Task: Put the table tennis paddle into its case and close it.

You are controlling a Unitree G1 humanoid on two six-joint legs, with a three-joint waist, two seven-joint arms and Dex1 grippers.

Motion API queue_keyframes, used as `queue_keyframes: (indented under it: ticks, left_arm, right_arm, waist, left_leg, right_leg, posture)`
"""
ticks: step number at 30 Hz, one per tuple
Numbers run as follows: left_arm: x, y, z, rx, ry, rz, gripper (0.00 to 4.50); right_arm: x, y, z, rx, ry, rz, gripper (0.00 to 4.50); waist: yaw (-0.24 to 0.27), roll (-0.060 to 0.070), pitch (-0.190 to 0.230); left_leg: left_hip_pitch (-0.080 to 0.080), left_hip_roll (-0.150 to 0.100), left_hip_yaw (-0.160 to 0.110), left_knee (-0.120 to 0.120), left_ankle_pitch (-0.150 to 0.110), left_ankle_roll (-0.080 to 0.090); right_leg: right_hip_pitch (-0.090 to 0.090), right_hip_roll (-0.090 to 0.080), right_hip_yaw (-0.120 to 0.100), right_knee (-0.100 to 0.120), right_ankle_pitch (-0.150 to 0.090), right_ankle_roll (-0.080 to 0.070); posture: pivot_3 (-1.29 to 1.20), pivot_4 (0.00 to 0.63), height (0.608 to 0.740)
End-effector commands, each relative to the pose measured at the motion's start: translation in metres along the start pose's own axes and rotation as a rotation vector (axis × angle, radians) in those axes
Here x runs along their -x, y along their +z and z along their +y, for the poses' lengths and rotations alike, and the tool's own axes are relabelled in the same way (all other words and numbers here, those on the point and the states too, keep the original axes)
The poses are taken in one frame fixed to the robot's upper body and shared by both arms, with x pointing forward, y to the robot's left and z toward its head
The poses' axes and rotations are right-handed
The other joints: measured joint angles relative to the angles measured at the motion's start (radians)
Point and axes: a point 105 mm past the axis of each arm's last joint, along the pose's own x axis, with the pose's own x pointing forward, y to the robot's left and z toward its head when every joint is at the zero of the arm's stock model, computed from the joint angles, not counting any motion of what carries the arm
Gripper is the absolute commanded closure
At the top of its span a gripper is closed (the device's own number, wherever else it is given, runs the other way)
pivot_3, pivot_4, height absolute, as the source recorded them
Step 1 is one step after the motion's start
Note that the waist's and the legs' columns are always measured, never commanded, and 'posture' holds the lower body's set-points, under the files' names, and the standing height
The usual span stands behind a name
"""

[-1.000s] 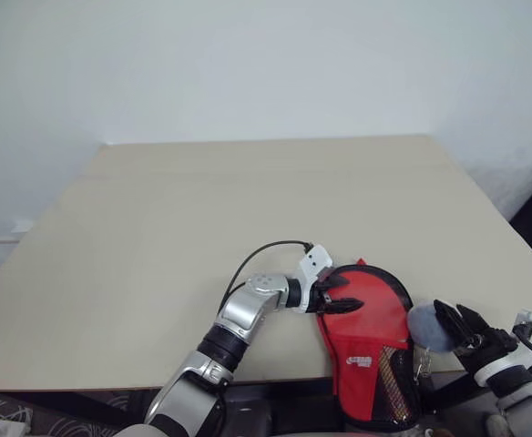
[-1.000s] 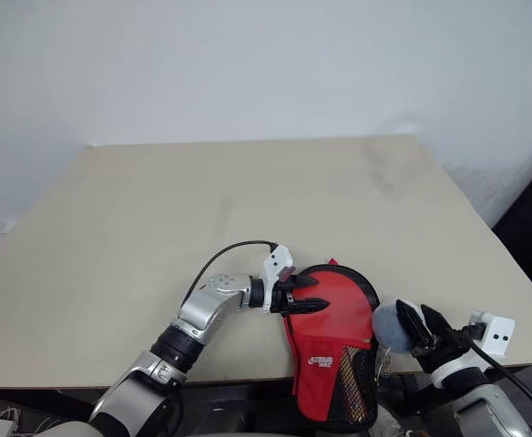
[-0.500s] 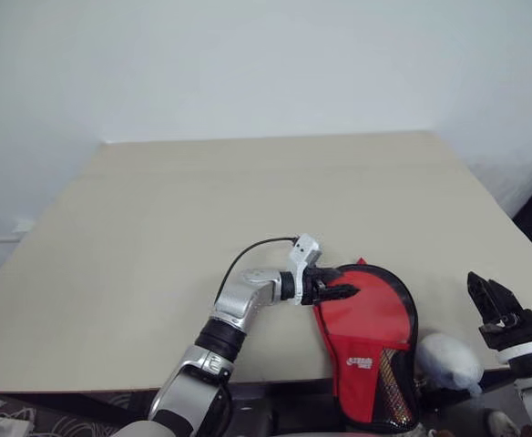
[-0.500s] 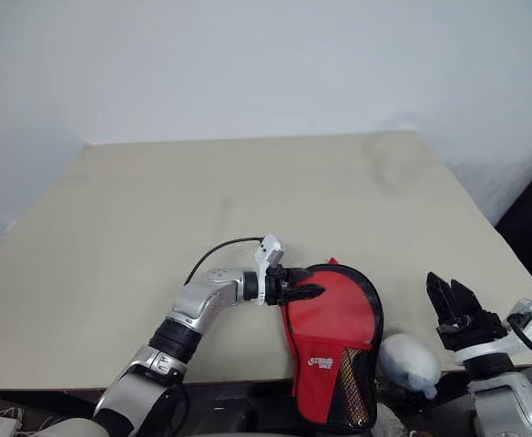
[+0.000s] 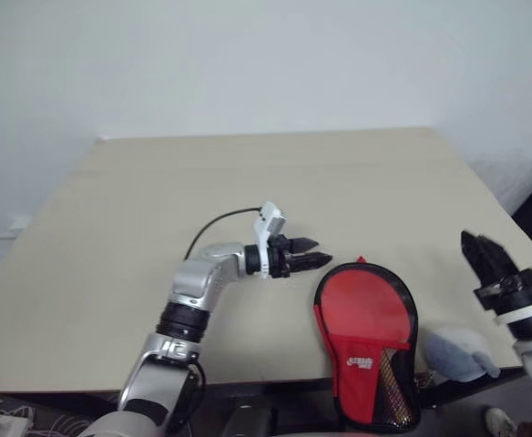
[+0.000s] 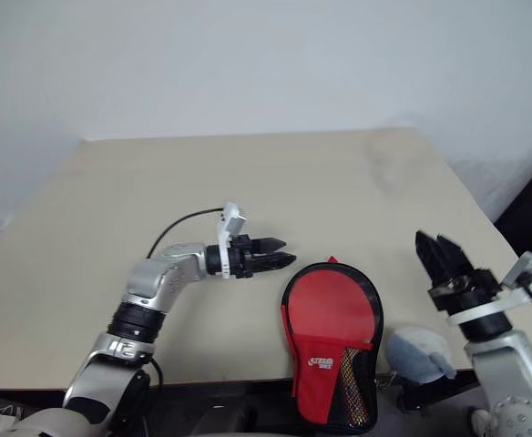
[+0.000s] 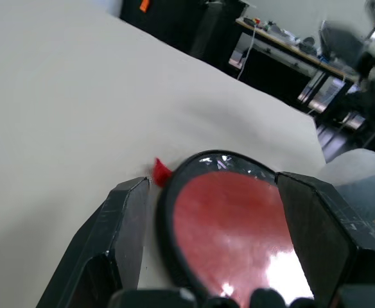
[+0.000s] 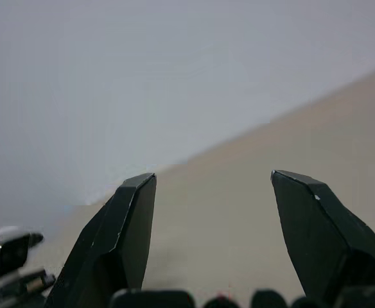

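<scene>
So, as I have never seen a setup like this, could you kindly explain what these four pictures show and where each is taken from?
Two pictures come from a camera pair on a humanoid robot's head, looking down over its arms at a beige table. The other two come from a camera on each wrist, looking out between that gripper's two black fingers. The left gripper hovers open just beside the case, a red paddle-shaped cover lying at the table's near edge. The left wrist picture looks at the case's glossy red front. The right gripper is raised at the table's right side, open and holding nothing. A fluffy bluish-grey lump sits beside the case.
</scene>
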Motion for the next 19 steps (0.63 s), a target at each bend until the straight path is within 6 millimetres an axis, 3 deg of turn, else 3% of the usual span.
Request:
queue_keyframes:
  ticks: [1,9,13,16,19]
  left_arm:
    - [0.028,0.017,-0.011,-0.121,-0.033,-0.002,1.18]
    - [0.109,-0.005,-0.017,-0.155,0.108,0.179,1.18]
    - [0.142,-0.027,-0.033,-0.101,0.17,0.248,1.18]
    - [0.155,-0.038,-0.045,-0.064,0.209,0.267,1.18]
    - [0.156,-0.043,-0.049,-0.06,0.223,0.267,1.18]
  right_arm:
    - [-0.012,0.014,0.027,-0.004,0.171,0.03,1.42]
    - [-0.041,-0.012,0.034,-0.011,0.336,0.258,1.42]
    - [-0.049,-0.02,0.049,0.005,0.475,0.291,1.42]
    - [-0.055,-0.019,0.058,0.008,0.544,0.286,1.42]
    - [-0.057,-0.025,0.058,0.023,0.561,0.302,1.42]
  waist:
    - [-0.003,-0.001,0.001]
    - [-0.013,-0.009,0.006]
    - [-0.014,-0.009,0.009]
    - [-0.016,-0.008,0.009]
    - [-0.007,-0.01,0.01]
  left_leg:
    - [0.0,0.0,0.0,0.0,0.0,0.0]
    - [0.002,0.0,0.002,-0.005,0.0,0.0]
    - [0.001,0.0,0.002,-0.005,0.0,0.0]
    - [0.001,0.0,0.002,-0.007,0.0,0.0]
    - [0.001,0.001,0.002,-0.006,0.0,0.0]
  right_leg:
    - [0.0,0.0,0.0,0.0,0.0,0.0]
    - [-0.001,0.0,0.003,-0.001,0.001,-0.003]
    - [-0.002,0.0,0.003,-0.001,0.001,-0.003]
    - [-0.004,0.0,0.004,-0.001,0.001,-0.003]
    - [-0.004,0.0,0.003,0.0,0.001,-0.003]
  posture:
    - [0.0,0.0,0.74]
    - [0.0,0.0,0.74]
    - [0.0,0.0,0.74]
    - [0.0,0.0,0.74]
    - [0.0,0.0,0.74]
